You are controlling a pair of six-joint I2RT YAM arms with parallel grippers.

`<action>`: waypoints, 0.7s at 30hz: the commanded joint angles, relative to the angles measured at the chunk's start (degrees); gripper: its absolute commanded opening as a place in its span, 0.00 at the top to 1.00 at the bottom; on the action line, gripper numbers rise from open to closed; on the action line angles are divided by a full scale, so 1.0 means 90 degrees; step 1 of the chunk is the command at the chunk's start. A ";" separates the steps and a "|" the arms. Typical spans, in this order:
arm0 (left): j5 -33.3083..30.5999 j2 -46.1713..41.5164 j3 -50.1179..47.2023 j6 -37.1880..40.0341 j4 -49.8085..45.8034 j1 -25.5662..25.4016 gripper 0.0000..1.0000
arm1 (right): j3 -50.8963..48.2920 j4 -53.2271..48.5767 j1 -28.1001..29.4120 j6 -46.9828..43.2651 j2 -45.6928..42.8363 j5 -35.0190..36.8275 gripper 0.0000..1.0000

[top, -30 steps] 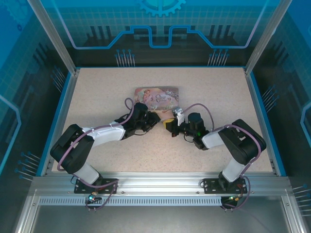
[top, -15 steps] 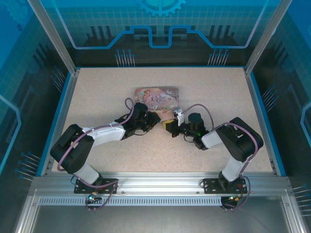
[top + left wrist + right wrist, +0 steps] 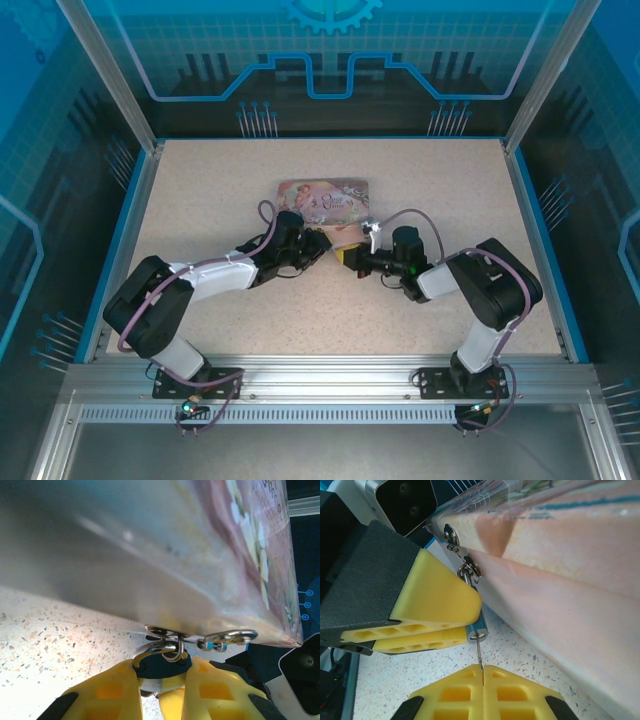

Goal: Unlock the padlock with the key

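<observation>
Clamping the padlock (image 3: 162, 664) in the left gripper (image 3: 161, 672), with the yellow fingers (image 3: 107, 692) parted just enough for the blue body and pressing on both its sides. Pinching the key (image 3: 479, 652) in the right gripper (image 3: 482, 669), with the pads (image 3: 455, 690) fully together on the thin shaft and the tip meeting the padlock's end at 12 o'clock of those pads. Hanging by the shackle (image 3: 172, 652) from the hasp (image 3: 161, 630) on the tin's (image 3: 322, 198) near wall, at 6 o'clock of the tin on the table (image 3: 200, 200), between the two grippers. Hiding most of the padlock's body behind the left fingers, and the key's head inside the right pads. Blurring the tin's wall in both wrist views; not showing how deep the key is sitting in the lock.
</observation>
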 commanded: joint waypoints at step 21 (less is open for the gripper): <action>0.0673 0.0098 -0.0060 -0.0001 0.0502 -0.0139 0.96 | 0.0700 0.0018 0.0135 -0.0157 0.0457 -0.0057 1.00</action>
